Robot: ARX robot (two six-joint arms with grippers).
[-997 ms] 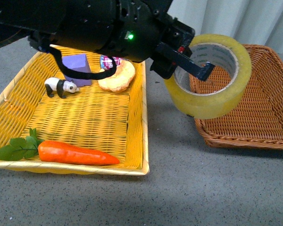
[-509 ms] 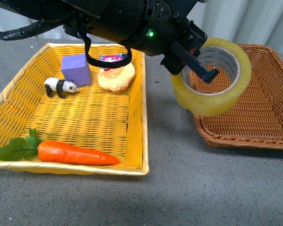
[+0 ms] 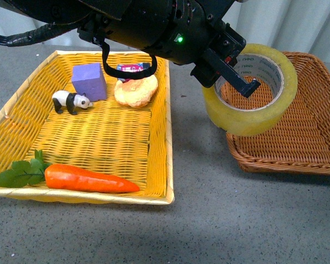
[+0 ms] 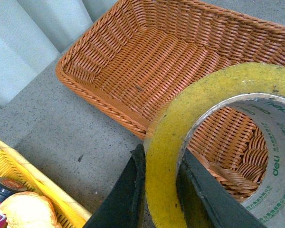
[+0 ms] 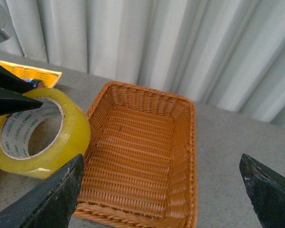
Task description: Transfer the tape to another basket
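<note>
My left gripper (image 4: 164, 197) is clamped on the wall of the tape (image 3: 253, 118), one finger inside the white core and the other against the yellow outer face. The roll hangs tilted in the air, touching nothing else. It sits over the brown basket (image 3: 286, 162) at the rim nearest the yellow tray (image 3: 168, 137), so part of it is above the basket floor and part is above the table outside. I think letting go here would risk the roll striking the rim and tipping out. I should carry it further in, over the middle of the basket, lower it close to the woven floor, and only then part my fingers, drawing the inner one clear of the core. My right gripper (image 5: 161, 156) is spread wide, facing the basket, holding nothing.
</note>
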